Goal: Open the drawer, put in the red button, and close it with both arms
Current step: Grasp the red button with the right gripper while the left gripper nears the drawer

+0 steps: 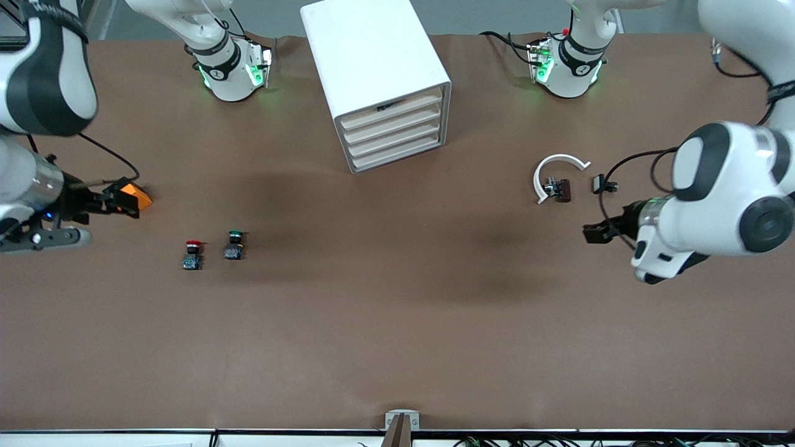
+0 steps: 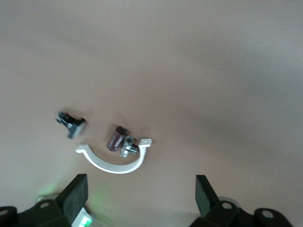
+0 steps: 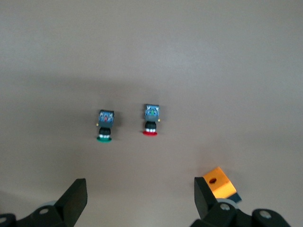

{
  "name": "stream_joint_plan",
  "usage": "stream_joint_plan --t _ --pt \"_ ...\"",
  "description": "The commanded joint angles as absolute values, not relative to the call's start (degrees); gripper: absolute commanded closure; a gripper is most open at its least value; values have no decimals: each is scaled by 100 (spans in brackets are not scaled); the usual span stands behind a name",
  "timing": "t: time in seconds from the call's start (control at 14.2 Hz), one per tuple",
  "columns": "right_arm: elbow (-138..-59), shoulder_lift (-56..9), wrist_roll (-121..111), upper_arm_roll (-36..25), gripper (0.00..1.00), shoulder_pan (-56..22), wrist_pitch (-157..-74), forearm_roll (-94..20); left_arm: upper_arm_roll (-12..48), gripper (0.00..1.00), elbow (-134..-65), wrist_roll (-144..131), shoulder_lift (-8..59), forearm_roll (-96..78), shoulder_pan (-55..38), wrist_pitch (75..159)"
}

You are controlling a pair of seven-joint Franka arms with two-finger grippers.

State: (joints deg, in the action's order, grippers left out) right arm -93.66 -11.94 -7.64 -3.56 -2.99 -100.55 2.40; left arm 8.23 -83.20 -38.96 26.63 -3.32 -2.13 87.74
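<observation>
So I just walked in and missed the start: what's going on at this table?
Nothing is being handled yet. The white four-drawer cabinet stands with every drawer shut, including the second-highest pale beige drawer. The small red-capped push-button lies on the brown table beside its green-capped twin. The right gripper hangs open and empty over the table near them; the left gripper hangs open near a white curved clamp.

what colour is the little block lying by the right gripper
Bright orange block with a small hole, clearest in the right wrist view.
</observation>
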Motion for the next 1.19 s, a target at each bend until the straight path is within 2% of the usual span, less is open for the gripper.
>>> stream_joint_plan --t 0.0,0.35,0.7,1.12 --pt "-9404 -1572 -782 -352 0 -351 -10483 343 817 0 -8042 -5180 3092 -395 -509 8684" --pt "-10114 -2056 -870 -352 0 -273 -12038 343 817 0 -8007 -7537 3787 -1412 -966 8797" --pt "-10792 -2381 -1020 -352 0 -176 -13366 343 809 0 -8016 -9190 4051 -2538 -1274 8947" --pt "-10889 -2786 -1142 -352 0 -79 -13641 343 800 0 -8007 -11700 4333 -3347 -1976 8947"
